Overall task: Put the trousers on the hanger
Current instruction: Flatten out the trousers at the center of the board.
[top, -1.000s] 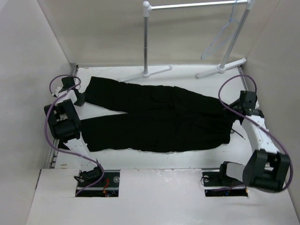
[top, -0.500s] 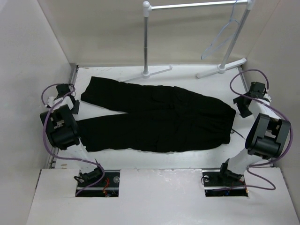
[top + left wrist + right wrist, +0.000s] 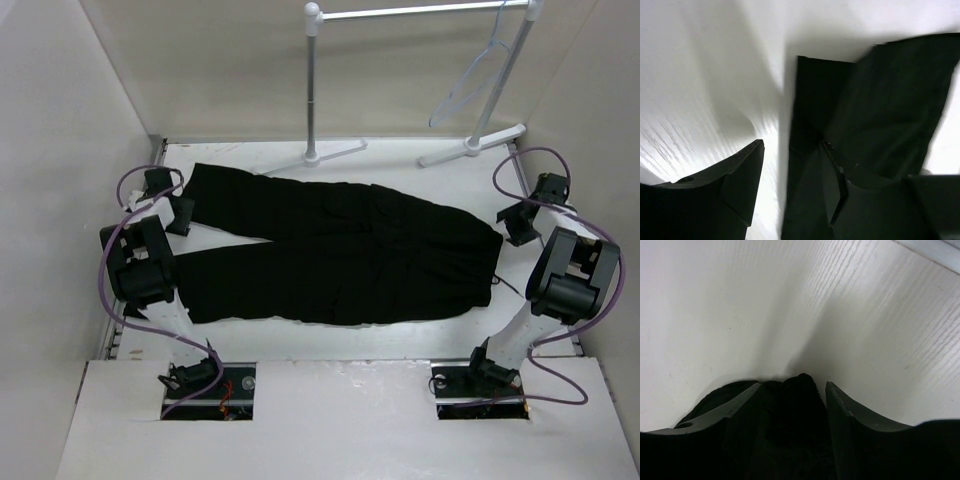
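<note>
Item: black trousers (image 3: 340, 255), laid flat on the white bench (image 3: 400, 340), both legs running to the left, waist to the right, the far leg angled toward the back left corner. A thin drawstring end trails off the waist at the near right. Item: pale hanger (image 3: 468, 88), hooked on the top rail of the white rack (image 3: 313, 90) at the back right, hanging above the bench and well apart from the trousers. Left tool (image 3: 181, 214): at the cuff end of the far leg, just beside the cloth. In the left wrist view its fingers (image 3: 740, 182) stand wide, with bare bench showing beside one and the dark cuff lying under and beside the other; nothing is pinched. Right tool (image 3: 519, 227): just to the right of the waist, near its far corner. In the right wrist view its fingers (image 3: 852, 412) stand apart, with a dark lump of cloth low in the gap; whether the cloth touches them cannot be told. Purple cables loop over both arms.
</note>
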Controlling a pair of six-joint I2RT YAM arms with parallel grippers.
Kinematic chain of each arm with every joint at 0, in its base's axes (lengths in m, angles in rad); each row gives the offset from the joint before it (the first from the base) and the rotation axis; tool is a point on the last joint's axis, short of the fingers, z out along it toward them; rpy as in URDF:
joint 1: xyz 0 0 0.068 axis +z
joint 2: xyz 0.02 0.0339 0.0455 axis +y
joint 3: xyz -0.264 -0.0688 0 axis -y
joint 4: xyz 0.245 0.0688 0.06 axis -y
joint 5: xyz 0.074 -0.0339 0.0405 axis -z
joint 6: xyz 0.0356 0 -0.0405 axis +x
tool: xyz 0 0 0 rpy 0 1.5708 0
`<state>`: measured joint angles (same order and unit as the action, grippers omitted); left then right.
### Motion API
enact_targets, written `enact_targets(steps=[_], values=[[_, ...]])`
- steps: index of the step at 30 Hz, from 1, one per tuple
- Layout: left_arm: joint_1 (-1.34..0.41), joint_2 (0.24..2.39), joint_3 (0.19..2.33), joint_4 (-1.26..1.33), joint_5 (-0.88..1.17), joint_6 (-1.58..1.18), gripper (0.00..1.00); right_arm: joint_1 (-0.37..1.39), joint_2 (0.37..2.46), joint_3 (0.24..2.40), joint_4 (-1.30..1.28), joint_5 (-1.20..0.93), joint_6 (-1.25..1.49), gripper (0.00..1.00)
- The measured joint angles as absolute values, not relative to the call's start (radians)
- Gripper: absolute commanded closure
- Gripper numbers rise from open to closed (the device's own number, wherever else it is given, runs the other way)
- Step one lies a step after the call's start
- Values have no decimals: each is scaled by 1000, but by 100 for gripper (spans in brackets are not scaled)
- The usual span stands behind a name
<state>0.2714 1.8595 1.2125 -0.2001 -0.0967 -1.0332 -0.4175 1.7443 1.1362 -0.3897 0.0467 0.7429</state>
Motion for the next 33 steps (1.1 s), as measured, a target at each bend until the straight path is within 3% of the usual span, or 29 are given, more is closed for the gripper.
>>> enact_targets(steps=[3,9,13,17,21,25,28,31,33], values=[[278,1899,1224,-204,-80,-1036,54,-415,1767,1152,-393,27,743,52],[279,1940,1271,-195,-75,-1034,56,-405,1843,1203,-414,-3,744,86],[279,1945,1276,-189,-75,-1033,59,-404,1873,1262,-425,-17,748,94],[284,1945,1272,-187,-75,-1033,60,-398,1888,1336,-424,-27,756,92],[284,1914,1234,-177,-75,-1034,57,-384,1907,1415,-431,-4,761,50],[283,1881,1197,-190,-77,-1034,54,-374,1861,1356,-418,52,748,36],[283,1871,1190,-192,-78,-1033,53,-375,1839,1291,-419,54,739,37],[282,1869,1190,-192,-78,-1032,52,-376,1859,1280,-418,33,731,50],[282,1869,1190,-192,-75,-1031,52,-376,1878,1282,-410,11,727,68]])
